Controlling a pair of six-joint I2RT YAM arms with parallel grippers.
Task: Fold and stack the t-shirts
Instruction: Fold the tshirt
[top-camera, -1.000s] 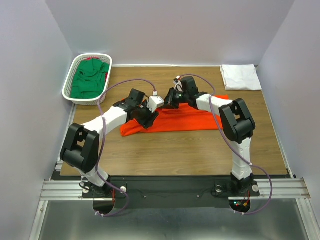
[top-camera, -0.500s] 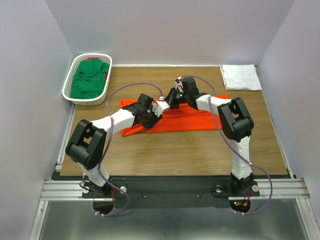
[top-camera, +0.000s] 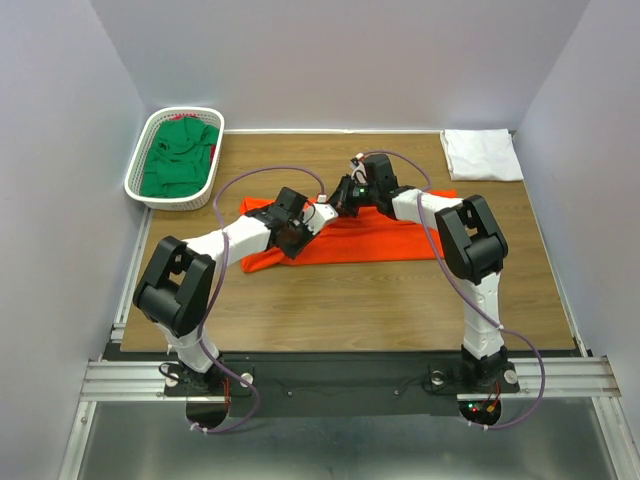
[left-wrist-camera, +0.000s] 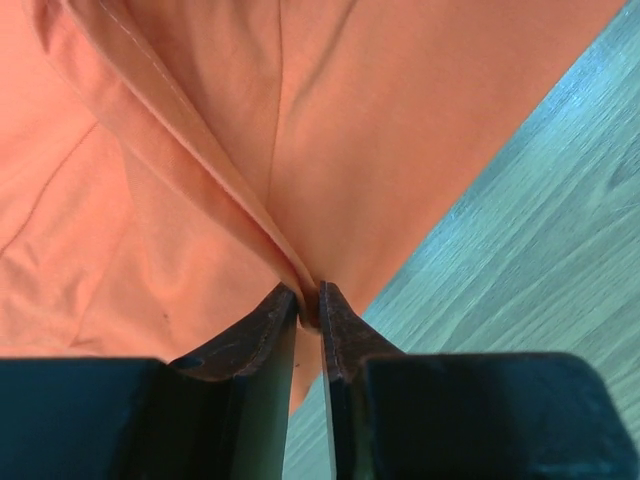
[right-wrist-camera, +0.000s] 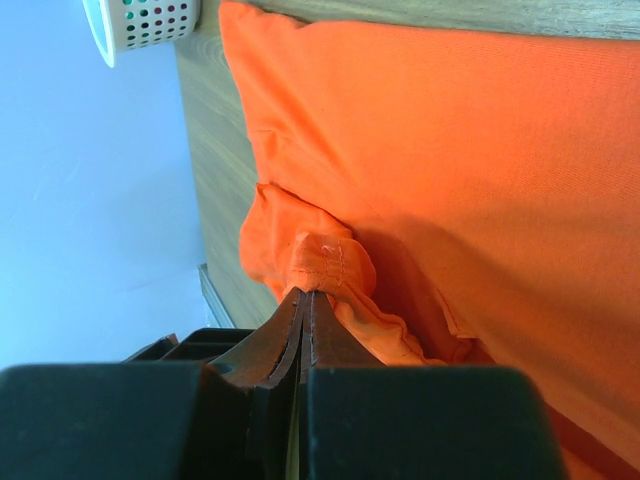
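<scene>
The orange-red t-shirt (top-camera: 370, 235) lies spread on the table's middle. My left gripper (top-camera: 296, 232) is closing on a fold of its cloth (left-wrist-camera: 200, 150) near the shirt's left end; the fold is between the jaws. My right gripper (top-camera: 340, 200) is shut on a bunched hem of the same shirt (right-wrist-camera: 330, 262) at its far edge. A folded white t-shirt (top-camera: 482, 154) lies at the far right corner. The dark green t-shirt (top-camera: 178, 160) lies crumpled in the basket.
A white plastic mesh basket (top-camera: 140, 150) stands at the far left, its rim also shows in the right wrist view (right-wrist-camera: 145, 25). Bare wooden table (top-camera: 380, 300) lies in front of the shirt. Grey walls enclose the table on three sides.
My left gripper moved down a little at the shirt's left end over the last second, closing on the cloth. The right arm has barely moved.
</scene>
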